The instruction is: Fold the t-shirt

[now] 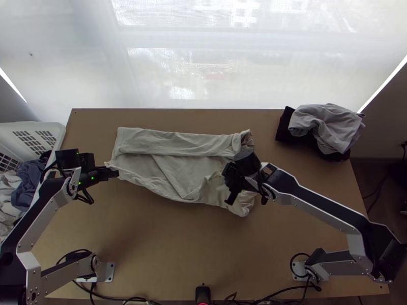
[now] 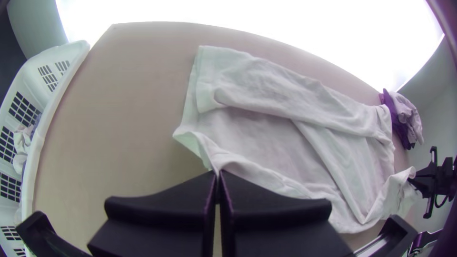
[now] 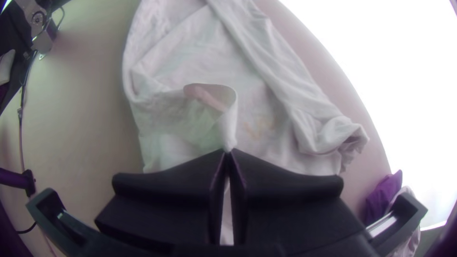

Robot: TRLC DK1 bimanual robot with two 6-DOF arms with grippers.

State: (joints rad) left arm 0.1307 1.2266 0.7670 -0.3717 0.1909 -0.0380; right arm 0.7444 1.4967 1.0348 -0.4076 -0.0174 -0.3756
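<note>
Pale grey shirt lay across the table, far side folded inward, near side rumpled. Left gripper pinched its edge at one end; right gripper pinched raised cloth towards the other.

Wooden table is being backlit through translucent white blind beyond its far edge. Faint building outlines are being let through. Daylight slits are being left at both sides. Grey wall, dark floor at right: being shaded.
</note>
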